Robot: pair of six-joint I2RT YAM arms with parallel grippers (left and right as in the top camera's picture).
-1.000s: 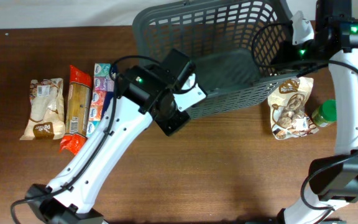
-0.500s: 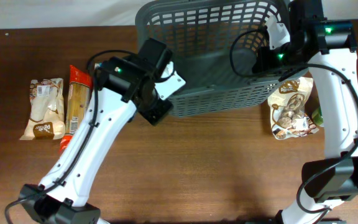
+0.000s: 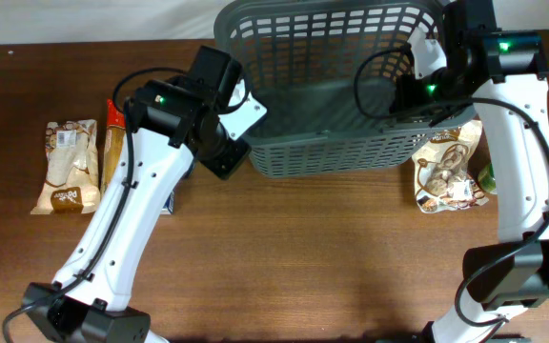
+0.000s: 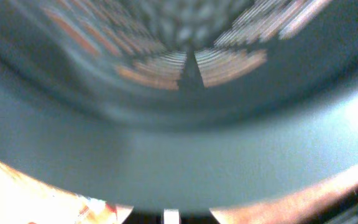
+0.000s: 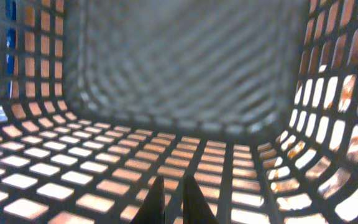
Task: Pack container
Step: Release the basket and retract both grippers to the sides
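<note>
The container (image 3: 351, 152), a large dark grey lattice basket, sits at the table's far middle, its front wall square to me. My left gripper (image 3: 239, 143) is at its front left corner. In the left wrist view the blurred rim (image 4: 179, 143) fills the frame right at the gripper (image 4: 171, 218), which looks shut on it. My right gripper (image 3: 416, 90) is at the right wall. In the right wrist view, my right gripper (image 5: 174, 199) has its fingers nearly together with a lattice bar between them. That view looks into the basket (image 5: 166, 81).
A beige food pack (image 3: 65, 167) and an orange-red pack (image 3: 112, 157) lie at the left, partly under my left arm. A brown and white snack bag (image 3: 446, 171) and a green-lidded jar (image 3: 490, 177) lie just right of the basket.
The basket has swung from a slanted pose to square with the table. My left gripper moved left and back with its corner. My right gripper shifted left a second ago, and is still moving.
</note>
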